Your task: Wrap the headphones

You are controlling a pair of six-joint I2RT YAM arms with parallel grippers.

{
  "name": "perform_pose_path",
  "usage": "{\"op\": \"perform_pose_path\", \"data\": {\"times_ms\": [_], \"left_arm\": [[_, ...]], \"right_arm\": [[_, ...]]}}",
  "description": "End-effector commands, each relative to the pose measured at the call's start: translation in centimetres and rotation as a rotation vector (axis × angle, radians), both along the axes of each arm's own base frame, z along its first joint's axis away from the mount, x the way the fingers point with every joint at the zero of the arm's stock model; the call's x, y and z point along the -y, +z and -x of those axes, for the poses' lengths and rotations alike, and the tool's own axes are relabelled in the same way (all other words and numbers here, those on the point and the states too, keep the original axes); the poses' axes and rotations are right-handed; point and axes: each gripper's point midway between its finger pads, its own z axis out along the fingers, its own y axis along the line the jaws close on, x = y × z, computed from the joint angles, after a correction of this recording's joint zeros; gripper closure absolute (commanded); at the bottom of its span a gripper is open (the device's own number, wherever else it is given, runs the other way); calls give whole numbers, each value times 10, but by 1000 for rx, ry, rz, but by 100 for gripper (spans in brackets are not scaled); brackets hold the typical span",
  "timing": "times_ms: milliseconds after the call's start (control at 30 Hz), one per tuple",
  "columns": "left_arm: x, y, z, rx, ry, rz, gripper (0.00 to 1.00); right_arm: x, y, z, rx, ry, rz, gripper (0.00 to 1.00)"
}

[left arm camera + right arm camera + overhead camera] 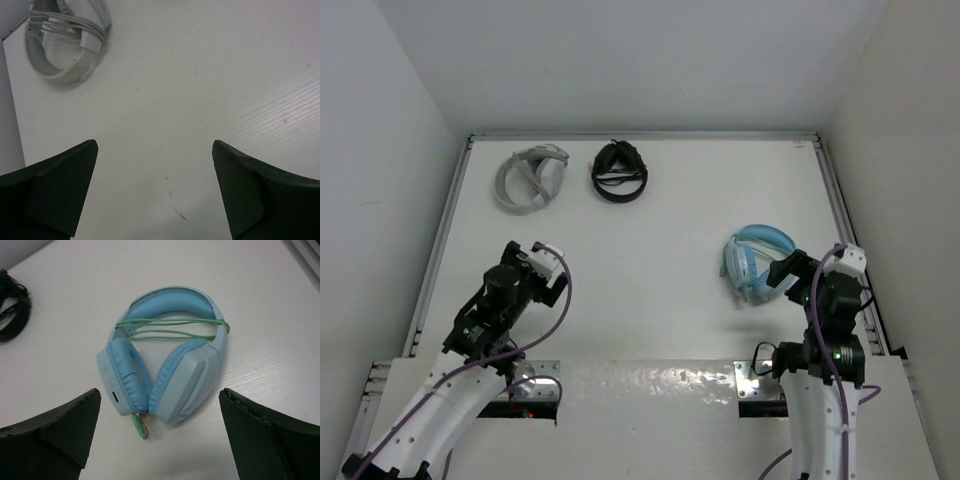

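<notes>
The light blue headphones (165, 365) lie on the white table at the right (756, 264). Their thin green cable (172, 327) is wound across the headband, and the green and pink plugs (142, 426) poke out below the earcups. My right gripper (160, 440) hovers just short of them, open, with nothing between its fingers; it sits at the headphones' near right side (790, 272) in the top view. My left gripper (155, 195) is open over bare table on the left (548, 270), far from the headphones.
Light grey headphones (531, 179) with a wound cable lie at the back left, also seen from the left wrist (65, 40). Black headphones (620, 172) lie beside them at the back middle. A raised table rim (840, 200) runs along the right side.
</notes>
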Motion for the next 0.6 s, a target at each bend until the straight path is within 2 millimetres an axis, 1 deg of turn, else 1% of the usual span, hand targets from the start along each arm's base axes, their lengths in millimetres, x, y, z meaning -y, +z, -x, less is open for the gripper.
{"op": "perform_pose_path", "data": {"times_ms": [0, 33, 67, 100, 167, 200, 300, 367, 433, 500, 567], "left_arm": [[-6, -4, -11, 116, -39, -107, 1], [-4, -11, -11, 117, -58, -117, 0], [-4, -18, -9, 101, -94, -160, 0], [-2, -21, -7, 77, -106, -161, 0], [1, -16, -11, 80, -91, -129, 0], [3, -19, -12, 56, -97, -130, 0], [5, -27, -13, -3, -96, -130, 0], [6, -27, -14, -8, -94, -125, 0], [9, -21, -15, 2, -70, -69, 0], [11, -20, -14, -3, -72, -48, 0], [9, -11, -17, 23, -30, -9, 0]], "right_arm": [[-9, 13, -5, 144, -3, -77, 1], [-9, 15, -2, 170, -5, -76, 1], [-8, 11, 0, 165, -16, -77, 1], [-7, 5, 5, 144, -30, -82, 1], [-5, 11, 7, 165, -45, -79, 1], [-4, 12, 8, 172, -46, -75, 1], [-2, 8, 8, 155, -65, -77, 1], [-1, 8, 8, 142, -67, -74, 1], [0, 4, 9, 119, -79, -79, 1], [0, 2, 9, 108, -79, -82, 1], [0, -2, 8, 92, -81, -87, 1]]}}
